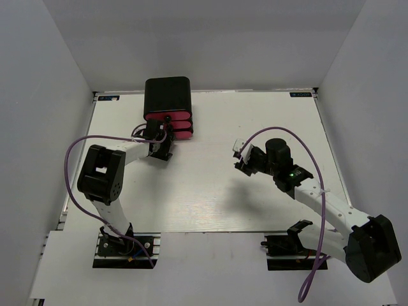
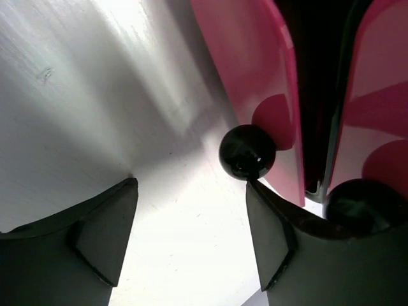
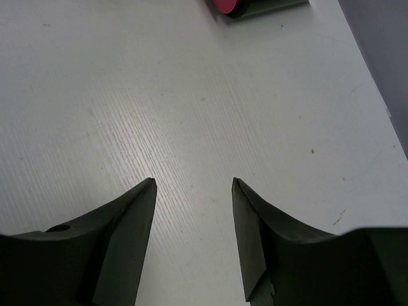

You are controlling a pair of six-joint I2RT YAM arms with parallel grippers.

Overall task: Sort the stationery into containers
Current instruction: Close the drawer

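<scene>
Black box [image 1: 167,92] w/ three stacked pink drawers [image 1: 183,127] sits at far side of tabletop [image 1: 210,204], left of centre. Left fingers [image 2: 102,236] are apart, close up at the drawer fronts. One black knob [image 2: 247,152] sits right at a fingertip, w/ a 2nd knob [image 2: 363,204] just beside. Right fingers [image 3: 121,242] are apart too, over the tabletop mid-right, well apart from the drawers.

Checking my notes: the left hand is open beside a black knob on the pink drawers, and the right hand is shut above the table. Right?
Not quite. The right hand is open, not shut; the right wrist view shows its fingers apart above the table. The left hand is open beside the black knob on the pink drawers.
</scene>
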